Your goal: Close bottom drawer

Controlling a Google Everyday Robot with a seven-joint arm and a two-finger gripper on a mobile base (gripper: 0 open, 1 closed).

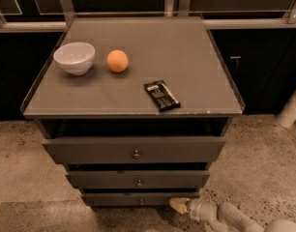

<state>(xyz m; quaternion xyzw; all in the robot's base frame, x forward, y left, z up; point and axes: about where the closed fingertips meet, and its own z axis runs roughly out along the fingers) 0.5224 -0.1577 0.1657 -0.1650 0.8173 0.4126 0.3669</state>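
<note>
Matt grey bottom drawer, tiny shiny metal knob; gripper at its right end, pale smooth plastic-looking; glossy white bowl; rough speckled floor.

Grey tabletop, above and beyond the gripper, which hung low near the floor. Dark packet lay nearest the gripper, up and slightly left of it; orange and white bowl sat farther left, just apart.

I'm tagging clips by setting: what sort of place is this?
Probably an office kitchenette or test kitchen: a drawer cabinet carrying a white bowl, an orange and a snack bar, dark cupboards behind. The gripper is by the right end of the bottom drawer.
</note>
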